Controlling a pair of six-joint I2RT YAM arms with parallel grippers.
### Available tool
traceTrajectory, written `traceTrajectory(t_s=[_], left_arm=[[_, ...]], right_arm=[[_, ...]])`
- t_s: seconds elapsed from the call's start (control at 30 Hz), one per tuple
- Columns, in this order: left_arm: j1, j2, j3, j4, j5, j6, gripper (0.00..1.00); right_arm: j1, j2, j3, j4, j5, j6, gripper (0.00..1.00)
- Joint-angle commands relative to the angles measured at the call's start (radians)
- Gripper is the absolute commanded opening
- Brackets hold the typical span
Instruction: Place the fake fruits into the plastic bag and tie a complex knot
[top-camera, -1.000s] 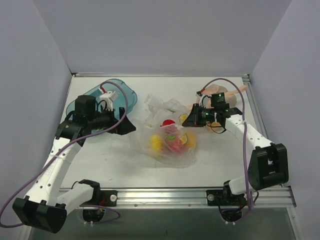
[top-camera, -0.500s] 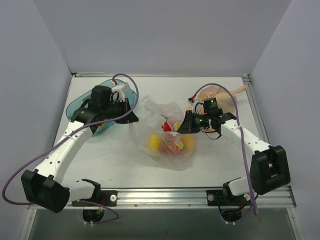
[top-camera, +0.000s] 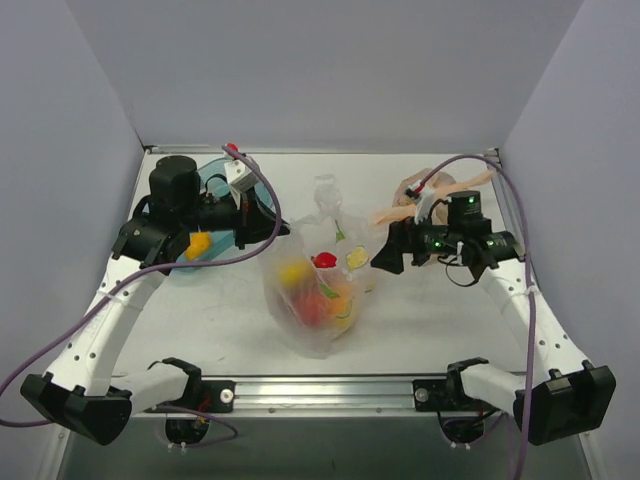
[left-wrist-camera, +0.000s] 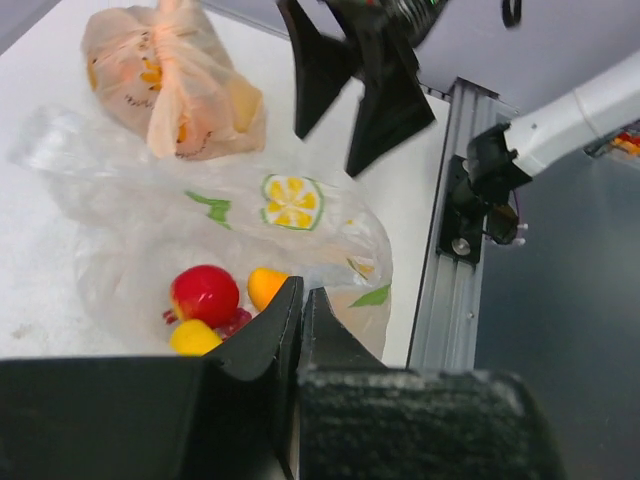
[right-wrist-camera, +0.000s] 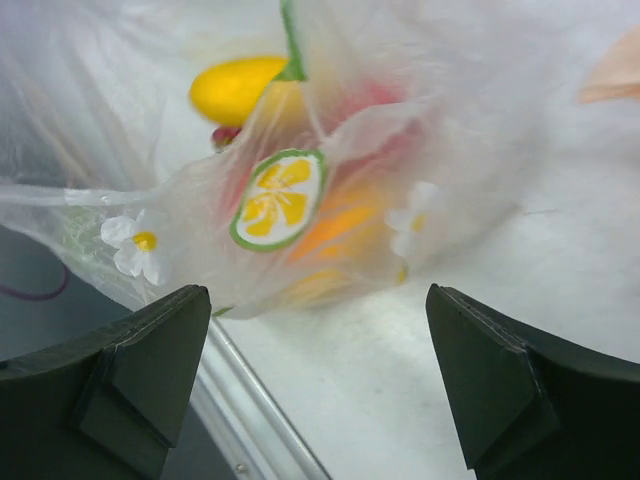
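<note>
The clear plastic bag (top-camera: 318, 325) stands bunched at mid-table, its loose top (top-camera: 328, 197) pointing to the back. Inside it lie fake fruits: a yellow one (top-camera: 293, 272), a red one (top-camera: 323, 260) and orange ones. In the left wrist view the red fruit (left-wrist-camera: 203, 293) shows through the film. My left gripper (top-camera: 282, 229) (left-wrist-camera: 301, 292) is shut at the bag's left rim, apparently pinching the film. My right gripper (top-camera: 386, 250) (right-wrist-camera: 315, 295) stands open just right of the bag (right-wrist-camera: 330, 190), holding nothing. A knot on the clear bag is not in view.
A teal tray (top-camera: 216, 186) sits at the back left under the left arm, with a yellow-orange fruit (top-camera: 197, 243) at its near edge. A tied peach-orange bag (top-camera: 418, 193) (left-wrist-camera: 170, 85) lies at the back right behind the right wrist. A metal rail (top-camera: 330, 385) runs along the near edge.
The right gripper has opened and pulled back to the right, off the bag. The left gripper, which has just shut, moved to the bag's left rim. The bag shifted left and stands taller.
</note>
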Motion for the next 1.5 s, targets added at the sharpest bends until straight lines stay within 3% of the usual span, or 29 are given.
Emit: traceTrajectory(t_s=[0.0, 0.13, 0.33, 0.47, 0.67, 0.83, 1.23, 1.27, 1.33, 1.37, 1.47], left_arm=[[0.004, -0.041, -0.032, -0.006, 0.144, 0.138, 0.00], [0.004, -0.056, -0.062, -0.035, 0.186, 0.219, 0.00], [0.004, -0.041, -0.075, -0.055, 0.181, 0.281, 0.00], [0.003, -0.024, -0.078, -0.055, 0.203, 0.282, 0.00], [0.003, -0.035, -0.117, -0.055, 0.233, 0.288, 0.00], [0.004, -0.058, -0.147, -0.055, 0.249, 0.291, 0.00], [0.012, -0.082, -0.169, -0.056, 0.275, 0.276, 0.00], [0.013, -0.085, -0.170, -0.056, 0.275, 0.273, 0.00], [0.017, -0.096, -0.181, -0.056, 0.273, 0.268, 0.00], [0.018, -0.101, -0.184, -0.056, 0.269, 0.265, 0.00], [0.033, -0.111, -0.187, -0.056, 0.247, 0.242, 0.00]], right_arm=[[-0.079, -0.033, 0.106, -0.086, 0.019, -0.149, 0.94], [-0.083, 0.054, 0.215, -0.052, 0.015, -0.194, 1.00], [-0.036, 0.261, 0.358, 0.094, -0.031, -0.189, 1.00], [0.079, 0.396, 0.508, 0.097, -0.033, -0.198, 1.00], [0.234, 0.506, 0.580, 0.100, 0.012, -0.243, 1.00], [0.358, 0.586, 0.629, 0.105, 0.145, -0.300, 1.00], [0.493, 0.813, 0.773, 0.111, 0.212, -0.324, 1.00], [0.495, 0.827, 0.775, 0.111, 0.220, -0.327, 0.97], [0.489, 0.836, 0.781, 0.109, 0.226, -0.318, 0.81], [0.481, 0.832, 0.783, 0.109, 0.220, -0.306, 0.51], [0.434, 0.801, 0.827, 0.083, 0.199, -0.191, 0.00]])
